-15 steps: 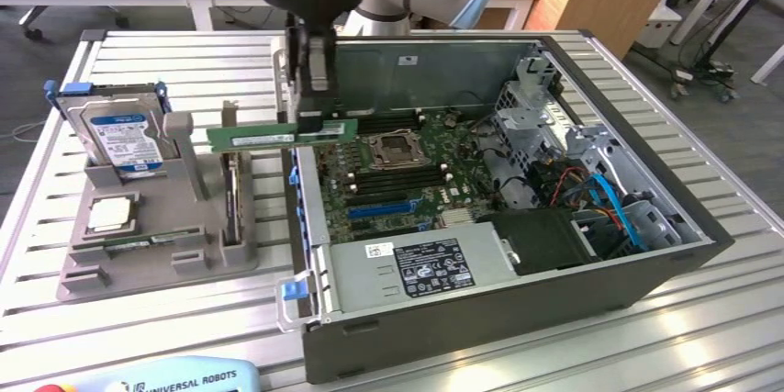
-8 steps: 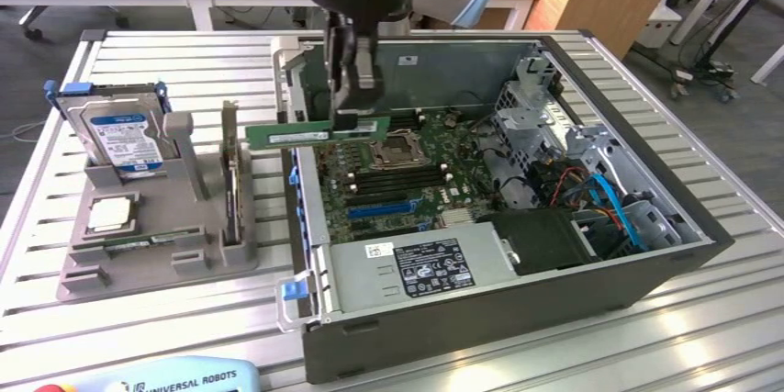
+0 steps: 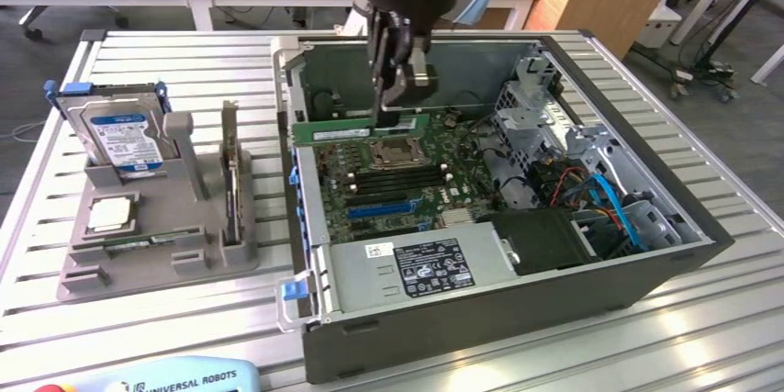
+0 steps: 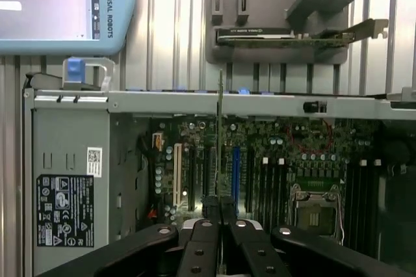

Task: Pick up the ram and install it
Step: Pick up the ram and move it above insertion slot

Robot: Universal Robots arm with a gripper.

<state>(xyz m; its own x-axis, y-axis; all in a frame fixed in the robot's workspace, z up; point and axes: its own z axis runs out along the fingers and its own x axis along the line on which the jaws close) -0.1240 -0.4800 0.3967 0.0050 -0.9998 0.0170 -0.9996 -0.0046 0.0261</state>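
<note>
The ram (image 3: 349, 131) is a long, thin green stick held level above the motherboard (image 3: 405, 185) inside the open computer case (image 3: 637, 282). My gripper (image 3: 398, 115) reaches down from above and is shut on the stick near its end toward the exterior view's right. In the wrist view the ram (image 4: 221, 134) shows edge-on as a thin line running out from between my fingertips (image 4: 209, 215), above the board's slots (image 4: 270, 183). It hangs just behind the processor socket (image 3: 398, 153), apart from the board.
A grey holder (image 3: 160, 263) on the exterior view's left carries a silver-and-blue hard drive (image 3: 123, 135), a square processor chip (image 3: 110, 215) and an upright card (image 3: 230, 172). A Universal Robots pendant (image 3: 172, 378) lies at the table's near edge. Case walls, a drive cage (image 3: 539, 107) and cables (image 3: 612, 208) crowd the board.
</note>
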